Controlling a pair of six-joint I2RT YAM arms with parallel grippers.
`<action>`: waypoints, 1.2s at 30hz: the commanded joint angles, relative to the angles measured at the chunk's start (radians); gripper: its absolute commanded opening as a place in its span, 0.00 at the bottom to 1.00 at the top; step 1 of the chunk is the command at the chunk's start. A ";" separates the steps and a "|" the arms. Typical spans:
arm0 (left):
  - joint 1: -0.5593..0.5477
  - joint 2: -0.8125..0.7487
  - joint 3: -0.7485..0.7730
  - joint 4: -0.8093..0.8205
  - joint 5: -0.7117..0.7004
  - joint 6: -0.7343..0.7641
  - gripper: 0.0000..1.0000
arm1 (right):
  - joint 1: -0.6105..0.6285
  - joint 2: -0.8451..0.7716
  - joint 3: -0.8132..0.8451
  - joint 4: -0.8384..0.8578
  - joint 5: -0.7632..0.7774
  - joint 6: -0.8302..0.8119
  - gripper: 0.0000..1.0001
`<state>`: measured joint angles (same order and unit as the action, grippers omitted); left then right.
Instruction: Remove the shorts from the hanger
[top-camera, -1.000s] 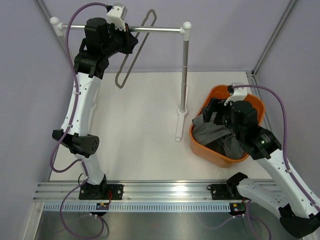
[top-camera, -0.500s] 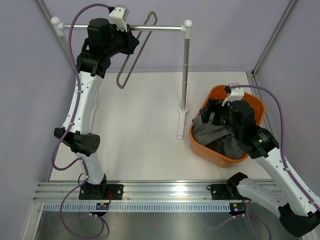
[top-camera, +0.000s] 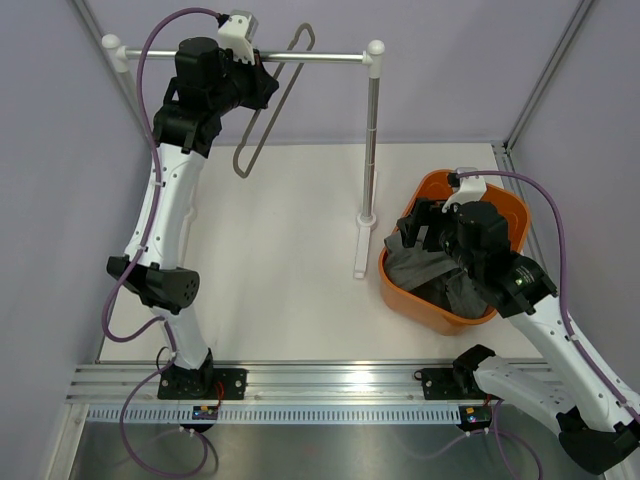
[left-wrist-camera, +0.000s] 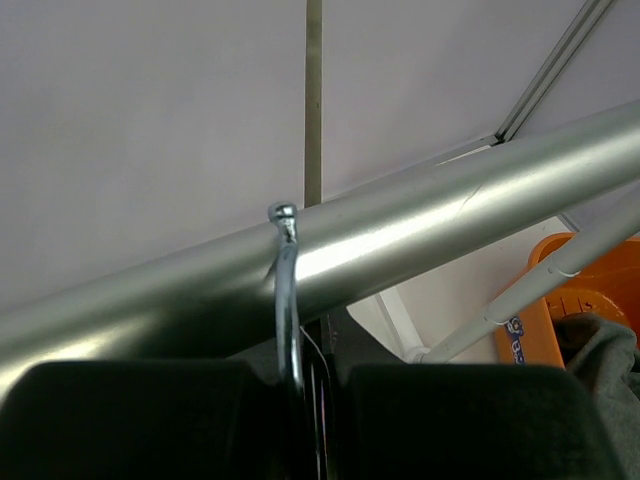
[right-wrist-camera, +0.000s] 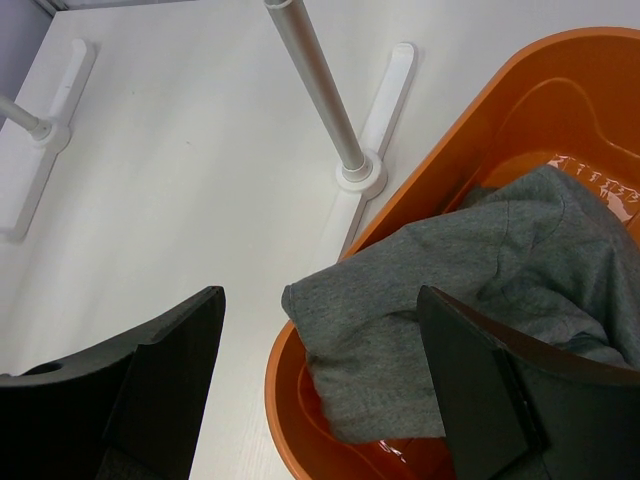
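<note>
Update: right hand (right-wrist-camera: 320, 372) stays spread over grey fabric shorts (right-wrist-camera: 470, 290) in orange plastic tub (top-camera: 441, 319); left hand (left-wrist-camera: 318, 405) still pinches thin grey wire hanger (top-camera: 268, 100) on silver rail (top-camera: 310, 59), so removal looks done.

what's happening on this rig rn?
The shorts are already off the hanger: they lie in the orange basket, one edge draped over its rim. The right hand hovers open just above them, holding nothing. The left hand is up at the silver rail, closed on the bare hanger just below its hook, which sits over the rail.
</note>
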<state>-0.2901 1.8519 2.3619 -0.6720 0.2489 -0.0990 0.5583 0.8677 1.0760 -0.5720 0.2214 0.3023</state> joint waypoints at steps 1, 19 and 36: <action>-0.006 -0.048 -0.007 0.057 -0.011 -0.001 0.04 | -0.005 -0.004 -0.004 0.034 -0.013 0.001 0.86; -0.018 -0.082 -0.027 0.071 -0.020 0.001 0.09 | -0.005 -0.004 -0.013 0.034 -0.011 -0.002 0.86; -0.024 -0.112 -0.061 0.088 -0.025 0.004 0.15 | -0.005 -0.009 -0.031 0.041 -0.014 0.003 0.87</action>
<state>-0.3084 1.7920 2.2978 -0.6556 0.2371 -0.0986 0.5583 0.8673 1.0458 -0.5652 0.2173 0.3027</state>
